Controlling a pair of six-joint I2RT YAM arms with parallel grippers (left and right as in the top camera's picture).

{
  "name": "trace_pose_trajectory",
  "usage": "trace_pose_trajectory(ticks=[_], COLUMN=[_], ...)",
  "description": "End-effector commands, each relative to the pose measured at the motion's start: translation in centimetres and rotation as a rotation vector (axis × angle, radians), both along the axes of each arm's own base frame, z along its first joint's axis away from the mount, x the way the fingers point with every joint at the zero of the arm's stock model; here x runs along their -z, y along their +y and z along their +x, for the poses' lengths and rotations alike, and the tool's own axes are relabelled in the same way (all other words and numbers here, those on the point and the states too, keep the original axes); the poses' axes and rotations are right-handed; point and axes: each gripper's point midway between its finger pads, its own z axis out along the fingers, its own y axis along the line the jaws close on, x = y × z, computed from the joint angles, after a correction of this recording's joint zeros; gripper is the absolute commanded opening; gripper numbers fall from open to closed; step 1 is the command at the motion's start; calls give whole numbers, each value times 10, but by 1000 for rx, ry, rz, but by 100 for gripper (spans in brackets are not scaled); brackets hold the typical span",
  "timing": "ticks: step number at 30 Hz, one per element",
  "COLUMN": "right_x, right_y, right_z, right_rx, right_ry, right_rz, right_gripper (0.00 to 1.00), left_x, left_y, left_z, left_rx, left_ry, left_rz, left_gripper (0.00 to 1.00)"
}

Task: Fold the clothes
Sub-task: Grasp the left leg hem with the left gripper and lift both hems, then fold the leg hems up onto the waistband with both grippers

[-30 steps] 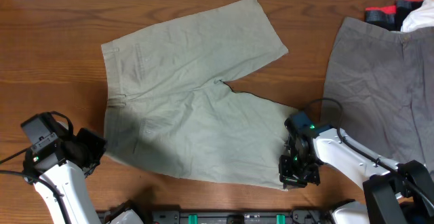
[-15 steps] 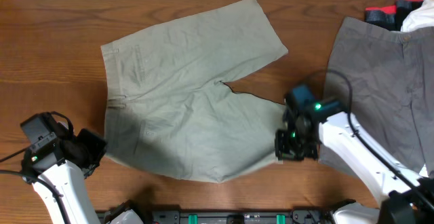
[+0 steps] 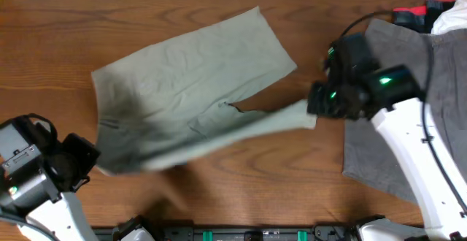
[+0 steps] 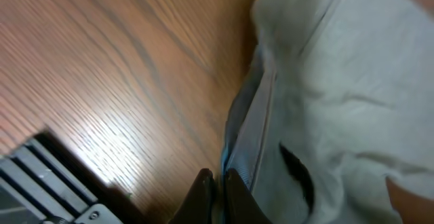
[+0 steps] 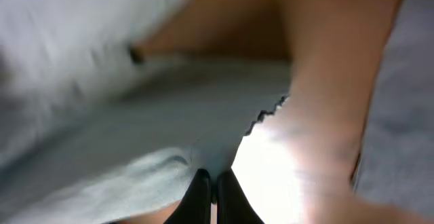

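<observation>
Overhead shows the whole khaki shorts (image 3: pixel 182 88); wrist views show my left gripper (image 4: pixel 218 183) and right gripper (image 5: pixel 212 180) clenched on them.

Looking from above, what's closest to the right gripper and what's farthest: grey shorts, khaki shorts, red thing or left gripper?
1. khaki shorts: one leg is pinched in the right gripper.
2. grey shorts: just to its right.
3. red thing: far right corner.
4. left gripper: far over on the near left side.

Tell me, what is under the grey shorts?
The wooden table shows to the left of the grey shorts. Whatever lies beneath them is covered, and the right arm hides part of them.
</observation>
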Motion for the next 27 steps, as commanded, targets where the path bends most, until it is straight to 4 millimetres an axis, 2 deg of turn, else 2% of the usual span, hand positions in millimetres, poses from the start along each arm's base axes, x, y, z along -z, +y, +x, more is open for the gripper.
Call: trace_pose_trajectory(ticks=[1,8,11,14,20,24,27], right_x=[-23,-51,-53,-45,-15,0,7], right_y=[-18,-1,7,16,32,37,40], right_z=[24,84,106,125,162,183,197], right_rx=[60,-6,-16,-32,-58,-56,-54], right_ry=[-116,-372,-428,-448,-460,-485,-511], right_rz=[-12,49,78,107,148,155,162], right_gripper=[1,1,1,1,1,1,1], left_x=[-8,-8,-8,-9,-8,-6,-1], left_y=[8,11,15,19,34,46,47], left_z=[-4,0,5,11,31,54,76], left_rx=[-3,-3,-3,-2,0,29,82], left_ry=[14,12,1,-8,-38,-74,-114], left_rz=[66,68,75,83,105,122,94], left_gripper=[6,6,6,6,6,6,6])
